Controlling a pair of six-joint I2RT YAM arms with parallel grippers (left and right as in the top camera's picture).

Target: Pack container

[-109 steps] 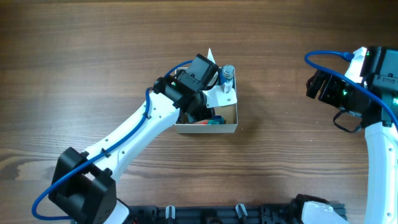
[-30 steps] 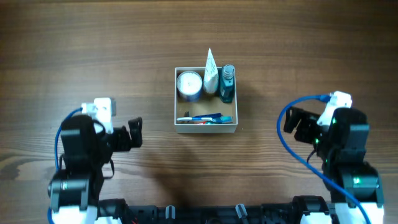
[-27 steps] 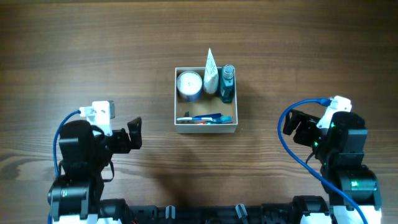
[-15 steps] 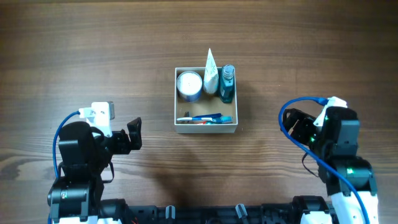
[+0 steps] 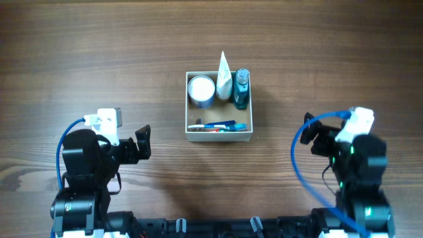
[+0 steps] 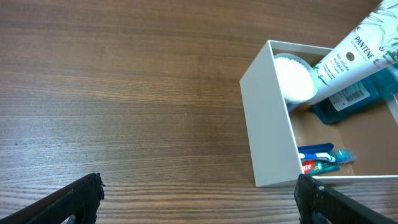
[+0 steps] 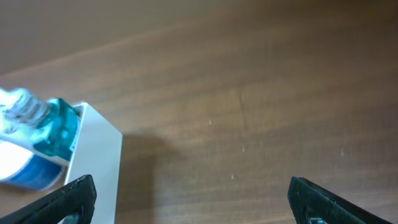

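Your left gripper (image 5: 141, 143) and right gripper (image 5: 316, 140) have both pulled back to base, jaws wide, empty | container (image 5: 218, 137) mid-counter (image 5: 92, 53), well apart from both | holds jar (image 5: 201, 90), tube (image 5: 225, 76), bottle (image 5: 242, 89), toothbrush (image 5: 211, 125); packing looks done.

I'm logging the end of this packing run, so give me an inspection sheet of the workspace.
Surface: wood-grain table, no spills seen.
Job's things: container mid-table, holding a jar, tube, bottle and toothbrush.
Clutter: nothing seen.
Grippers: left gripper and right gripper, jaws open, empty, apart from the container.
Cables: blue cables loop at both arms, away from the container.
Surroundings: black frame at the near edge.
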